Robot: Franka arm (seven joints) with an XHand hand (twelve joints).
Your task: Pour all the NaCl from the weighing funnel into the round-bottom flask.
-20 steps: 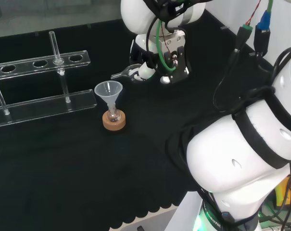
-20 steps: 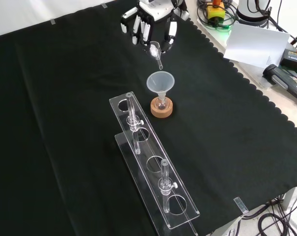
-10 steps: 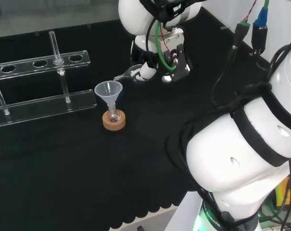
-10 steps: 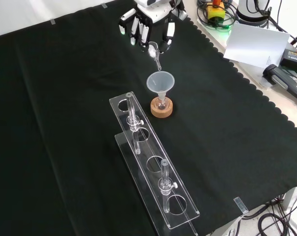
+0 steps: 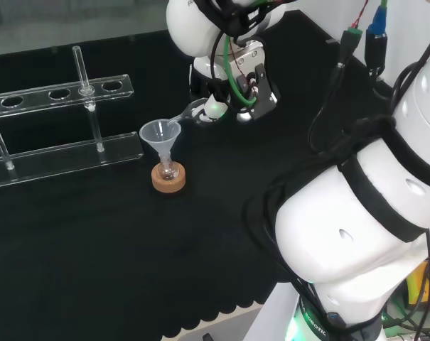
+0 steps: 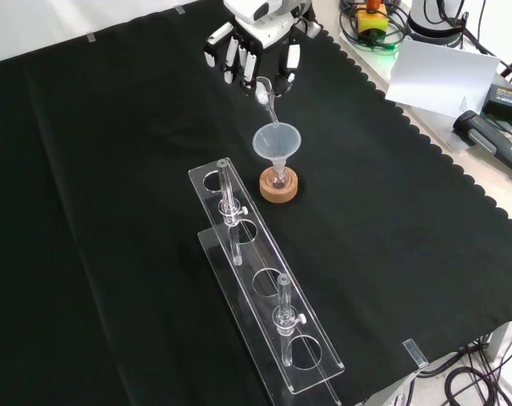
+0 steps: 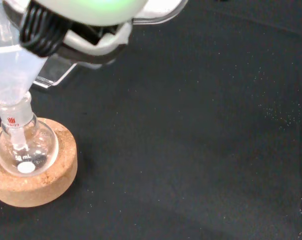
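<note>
Hand (image 6: pixel 257 52) near the far edge of the black cloth (image 6: pixel 112 211) in the front view, fingers curled around a small clear weighing funnel (image 6: pixel 265 95). The funnel is tilted, its spout pointing down at the rim of a bigger clear plastic funnel (image 6: pixel 276 141). That funnel sits in the neck of a small round flask (image 7: pixel 25 147), which stands upright on a cork ring (image 6: pixel 278 186) around the middle of the cloth. In the wrist view a white printed spot shows on the flask, and scattered white specks (image 7: pixel 275 112) lie on the cloth beside it. Just in front of the cork ring in the front view, a clear rack (image 6: pixel 268 300) runs toward the near edge, with 2 thin glass tubes (image 6: pixel 226 193) standing in it. Off the cloth's right edge in the front view: a paper sheet (image 6: pixel 437 76) and cables. Versus 1 s ago, the hand has moved closer to the big funnel; the spout was short of its rim, now it is over it. Flask, cork ring and rack are unmoved.
</note>
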